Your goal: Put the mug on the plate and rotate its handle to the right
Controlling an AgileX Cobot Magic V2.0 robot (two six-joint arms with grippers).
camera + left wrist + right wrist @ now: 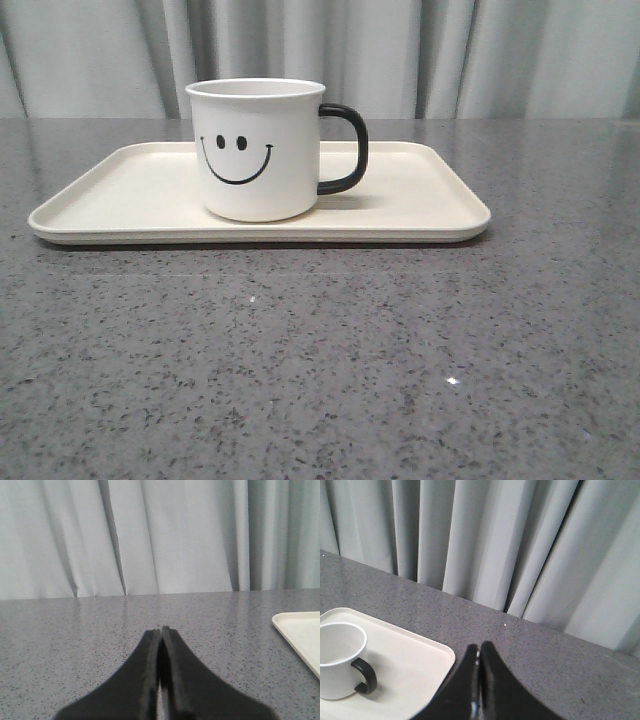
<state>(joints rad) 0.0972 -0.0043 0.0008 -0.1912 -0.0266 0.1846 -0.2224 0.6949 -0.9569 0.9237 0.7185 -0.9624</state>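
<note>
1. The left tool (160, 635) is sitting pressed closed on nothing, low in the middle of the left wrist view, with only a corner of the plate (300, 630) showing at the right edge of that frame.
2. The right tool (479, 652) is likewise closed and empty, hanging at the bottom centre of its own view, apart from the mug (340, 660) in the lower left of that frame.
3. The mug (258, 150) is standing upright on the plate (430, 195) in the centre of the front view, slightly left of the plate's middle, its handle (345, 148) pointing toward the right of the frame; by my reading the task is looking finished.
4. What could go wrong, as I judge it: either tool swinging across the bench (320, 360) could be clipping the handle and turning it off its heading, or nudging the raised rim and sliding plate and mug together.
5. A low sweep by the right tool is looking the riskier one, since the handle is jutting toward that side.
6. Open room: the wide bare bench across the lower half of the front view and to both sides of the plate is giving clear space for moving; the curtain (450, 50) is closing off the top of the frame.
</note>
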